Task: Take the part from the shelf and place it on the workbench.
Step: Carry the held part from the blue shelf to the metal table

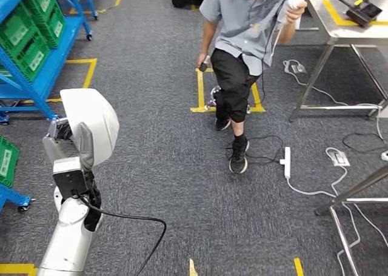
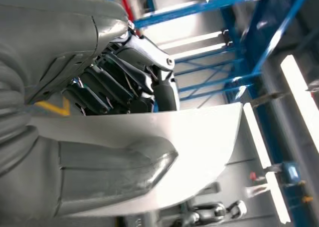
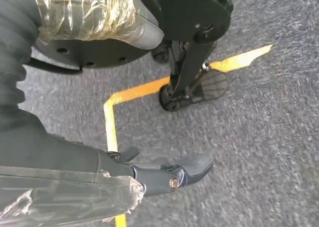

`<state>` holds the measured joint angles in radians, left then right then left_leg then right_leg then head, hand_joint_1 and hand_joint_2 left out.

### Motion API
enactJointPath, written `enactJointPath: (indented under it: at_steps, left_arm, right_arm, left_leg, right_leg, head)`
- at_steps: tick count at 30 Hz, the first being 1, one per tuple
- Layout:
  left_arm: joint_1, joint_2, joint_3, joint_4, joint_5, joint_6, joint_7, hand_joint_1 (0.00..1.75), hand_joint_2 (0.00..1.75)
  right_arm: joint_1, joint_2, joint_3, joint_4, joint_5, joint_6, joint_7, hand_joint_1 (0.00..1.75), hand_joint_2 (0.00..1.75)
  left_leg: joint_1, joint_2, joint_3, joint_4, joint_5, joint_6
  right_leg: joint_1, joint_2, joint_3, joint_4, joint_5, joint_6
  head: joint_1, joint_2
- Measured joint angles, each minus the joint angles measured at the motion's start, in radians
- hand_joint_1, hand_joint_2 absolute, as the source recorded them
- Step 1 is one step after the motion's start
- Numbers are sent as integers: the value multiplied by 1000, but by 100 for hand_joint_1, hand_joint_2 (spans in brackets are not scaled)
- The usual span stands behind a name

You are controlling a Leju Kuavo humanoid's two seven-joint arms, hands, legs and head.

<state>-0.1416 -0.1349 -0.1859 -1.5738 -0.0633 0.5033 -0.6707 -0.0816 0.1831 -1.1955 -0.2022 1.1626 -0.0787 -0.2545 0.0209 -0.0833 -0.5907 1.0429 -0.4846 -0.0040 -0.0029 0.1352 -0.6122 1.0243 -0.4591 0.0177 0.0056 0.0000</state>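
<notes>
**White part carried in the left hand, workbench off to the right**

You had the white part up in the left hand, held over the carpet beside the blue shelf, at the shelf's right end. It looked like a smooth, curved shell, probably light and stiff, and likely slippery on its glossy faces, so I'd judge the edge the safest place to keep hold. In the left wrist view the dark fingers lay on one face and the grey thumb on the other, clamping the part near one edge. Its long axis seemed to run up and away from the hand, broad face tilted toward the camera; I couldn't tell more.

Your right hand hung down toward the floor holding nothing, fingers loosely extended near a yellow floor line.

The steel workbench stood at the far right. A person sat ahead of you, near a power strip.
</notes>
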Motion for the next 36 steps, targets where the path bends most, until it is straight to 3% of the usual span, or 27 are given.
enactJointPath:
  at_steps: [1, 3, 5, 7, 8, 9, 10, 12, 14, 17, 19, 21, 22, 23, 24, 26, 28, 30, 31, 32, 33, 34, 36]
  left_arm:
    - [-1, 0, 1, 0, -1, 0, 0, 175, 175]
    - [-4, -2, 2, -1, -2, 1, 0, 175, 175]
    - [-3, -2, 4, -2, -4, 1, -1, 175, 175]
    - [-1, -1, 7, -2, -6, 1, -1, 175, 175]
    - [0, -1, 8, -2, -7, 1, -1, 175, 175]
    - [0, -1, 8, -2, -8, 1, -1, 175, 175]
    - [0, -1, 9, -2, -9, 1, -1, 175, 175]
    - [-2, 0, 11, -3, -10, 1, -1, 175, 175]
    - [-2, 1, 13, -3, -10, 1, -1, 175, 175]
    - [-3, 2, 16, -4, -10, 1, -1, 175, 175]
    - [-4, 2, 17, -5, -10, 1, -2, 175, 175]
    - [-1, 5, 18, -5, -10, 1, -3, 175, 175]
    - [2, 7, 18, -5, -10, 1, -3, 175, 175]
    - [4, 8, 18, -5, -10, 1, -3, 175, 175]
    - [4, 9, 19, -5, -10, 1, -3, 175, 175]
    - [4, 10, 19, -5, -11, 1, -3, 175, 175]
    - [4, 11, 21, -5, -12, 1, -3, 175, 175]
    - [5, 12, 23, -5, -15, 1, -3, 175, 175]
    - [4, 11, 23, -5, -18, 1, -4, 175, 175]
    - [3, 10, 23, -5, -20, 1, -4, 175, 175]
    - [1, 8, 24, -5, -22, 1, -5, 175, 175]
    - [0, 6, 24, -5, -24, 1, -6, 175, 175]
    - [0, 3, 26, -5, -27, 1, -7, 175, 175]
  right_arm:
    - [2, 0, 0, 0, 0, 0, 1, 0, 175]
    - [7, 0, 0, 0, 0, 1, 1, 0, 175]
    - [6, 0, 0, 0, 1, 1, 2, 0, 175]
    - [2, 0, 0, 0, 1, 1, 1, 0, 175]
    - [2, 0, 0, 0, 2, 1, 1, 0, 175]
    - [2, 0, 0, 0, 2, 1, 1, 0, 175]
    - [3, 0, 0, 0, 2, 1, 1, 0, 175]
    - [3, 0, 0, 0, 3, 1, 1, 0, 175]
    - [-1, 0, 0, 0, 3, 1, 0, 0, 175]
    - [0, 0, 0, 0, 3, 1, 0, 0, 175]
    - [1, 0, 0, 0, 3, 1, 0, 0, 175]
    - [-2, 0, 0, 0, 3, 1, 0, 0, 175]
    - [-2, 0, 0, 0, 3, 1, 0, 0, 175]
    - [-2, 0, 0, 0, 3, 1, 0, 0, 175]
    - [-1, 0, 0, 0, 3, 1, 0, 0, 175]
    - [1, 1, 0, 0, 2, 1, 0, 0, 175]
    - [0, 1, 0, 0, 1, 1, 0, 0, 175]
    - [0, 1, 0, 0, 0, 1, 0, 0, 175]
    - [2, 1, 0, 0, -1, 2, 0, 0, 175]
    - [5, 0, 0, 0, -2, 2, 0, 0, 175]
    - [8, 0, 0, 0, -3, 2, 0, 0, 175]
    - [9, 0, 0, 0, -4, 2, 0, 0, 175]
    - [7, 0, 0, 0, -6, 3, -1, 0, 175]
  left_leg:
    - [-1, 12, 0, -1, 1, 6]
    - [-1, 37, 3, -8, 4, 20]
    - [-4, 65, 6, -11, 4, 30]
    - [-8, 96, 5, -11, 2, 34]
    - [-9, 111, 5, -11, 0, 35]
    - [-10, 126, 6, -11, -1, 35]
    - [-11, 138, 8, -11, -2, 35]
    - [-14, 160, 13, -10, -7, 29]
    - [-17, 179, 17, -9, -12, 21]
    - [-17, 203, 24, -7, -19, 7]
    - [-13, 165, 12, 36, -51, -2]
    - [-10, 110, -41, 151, -109, -8]
    - [-10, 98, -72, 211, -131, -10]
    - [-10, 94, -95, 249, -135, -11]
    - [-9, 92, -102, 251, -119, -12]
    - [-8, 76, -68, 156, -42, -10]
    - [-2, 25, -21, 41, 9, -7]
    - [-1, -3, -7, -1, 12, -1]
    - [-2, 6, -6, -5, 12, 3]
    - [-3, 18, -5, -8, 14, 10]
    - [-2, 30, -3, -11, 15, 17]
    - [-2, 43, -1, -14, 15, 24]
    - [-4, 72, 0, -16, 14, 33]
  right_leg:
    - [-3, 7, -6, -1, 2, 6]
    - [-1, -30, -23, 23, -12, 15]
    - [2, -97, -73, 122, -64, 21]
    - [0, -123, -139, 252, -118, 25]
    - [0, -126, -154, 283, -124, 25]
    - [0, -129, -149, 275, -111, 24]
    - [1, -134, -122, 227, -83, 21]
    - [12, -183, -41, 84, -29, 9]
    - [24, -219, 6, 4, -13, -4]
    - [25, -188, 12, -9, -9, -18]
    - [17, -165, 20, -19, -2, -27]
    - [11, -139, 23, -21, 1, -32]
    - [11, -123, 23, -21, 1, -33]
    - [10, -107, 24, -20, 1, -33]
    - [10, -91, 25, -20, 1, -33]
    - [8, -59, 26, -16, -1, -30]
    - [7, -33, 21, -7, -4, -22]
    - [3, -11, 8, -2, -3, -9]
    - [0, 0, 1, -3, -1, -2]
    - [-2, 0, -4, -2, -1, 3]
    - [-1, -17, -11, 9, -7, 8]
    - [0, -46, -28, 38, -25, 12]
    - [0, -108, -87, 155, -83, 18]
  head:
    - [0, 0]
    - [4, 0]
    - [11, 0]
    - [13, 0]
    - [13, 0]
    - [13, 0]
    - [13, 0]
    - [13, 0]
    - [13, 0]
    - [11, 0]
    - [8, 0]
    - [2, 0]
    - [-1, 0]
    - [-1, 0]
    - [-1, 0]
    - [-1, 0]
    - [0, 0]
    - [0, 0]
    - [0, 0]
    - [-1, 0]
    - [1, 0]
    - [6, 0]
    - [13, 0]
